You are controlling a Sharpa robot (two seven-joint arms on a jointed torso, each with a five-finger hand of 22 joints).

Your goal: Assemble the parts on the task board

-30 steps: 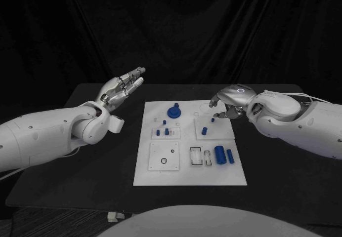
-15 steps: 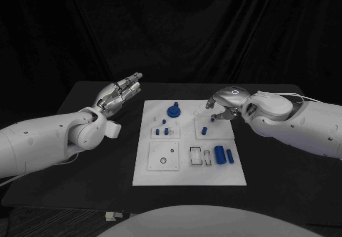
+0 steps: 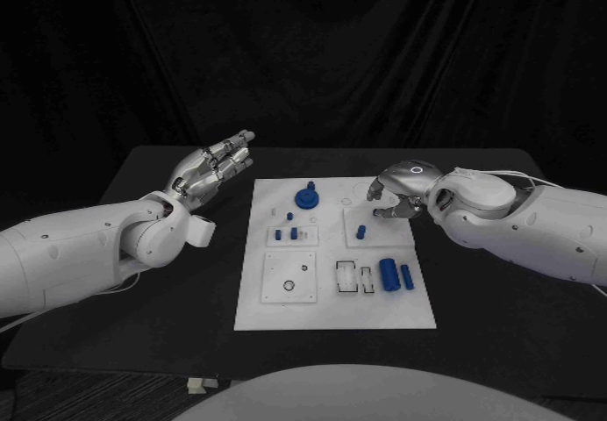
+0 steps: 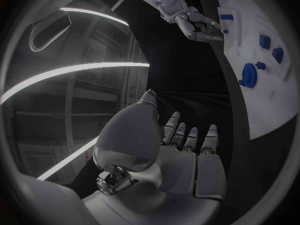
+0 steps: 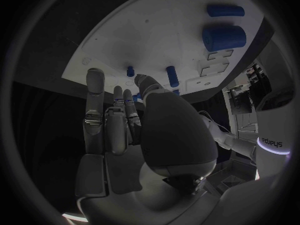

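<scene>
Right hand (image 3: 395, 195) upper right of frame, over task board (image 3: 337, 303) top-right corner, fingers curled in, holding nothing visible. Left hand (image 3: 212, 165) upper left, fingers apart, empty, off board. Risk: right hand close above blue peg (image 3: 360, 232); careless descent could knock peg/neighbours. Blue cylinders (image 3: 396, 274) loose at mid-right, could roll.

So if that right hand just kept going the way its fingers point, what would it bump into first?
Probably the small blue peg standing on the task board just past the right hand; its fingertips point there, though depth is hard to judge.
</scene>
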